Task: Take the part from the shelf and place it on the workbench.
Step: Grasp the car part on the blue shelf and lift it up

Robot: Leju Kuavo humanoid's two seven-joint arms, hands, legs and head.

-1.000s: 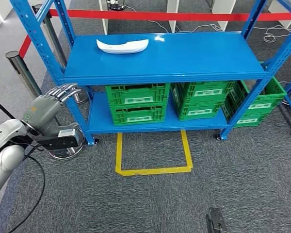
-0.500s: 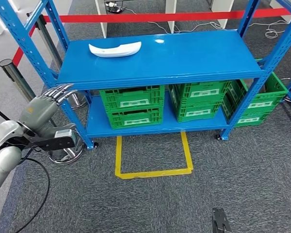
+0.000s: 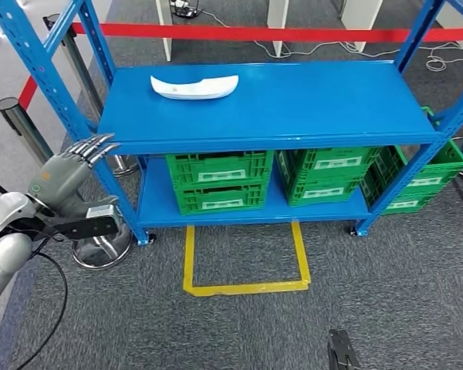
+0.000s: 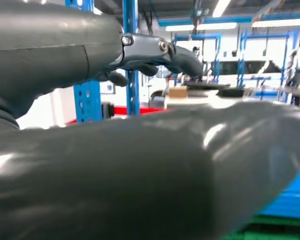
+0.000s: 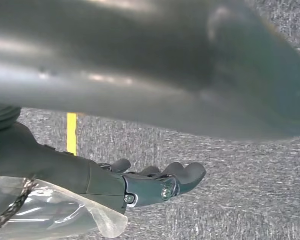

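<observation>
Change: whole head view shifted between the earlier pictures and now; shelf frame sits slightly lower and further right in the picture. Read as camera movement from walking or turning, not movement of goods. Left hand [image 3: 63, 179] keeps the same raised pose throughout. Meaning for task: approach to the shelf under way, pick-up not yet begun.

Item 1, part [image 3: 194, 86]: white, long, curved, lying flat on the top board of the blue shelf [image 3: 334, 104], ahead of and above the left fingers [image 3: 95, 146], well apart from them, untouched.

Item 2, left fingers: stretched forward, slightly spread, holding nothing, tips near the shelf's front-left upright but not touching it.

Item 3, right hand [image 5: 156, 182]: hanging over grey carpet, fingers [image 5: 186, 172] loosely extended, nothing held.

Item 4, green crates [image 3: 221, 181]: on the lower board, below and beyond the left fingers.

Item 5, yellow floor marking [image 3: 244, 287]: on carpet before the shelf.

Judgement: remaining work is reach, grasp, carry, set down on the counter.
</observation>
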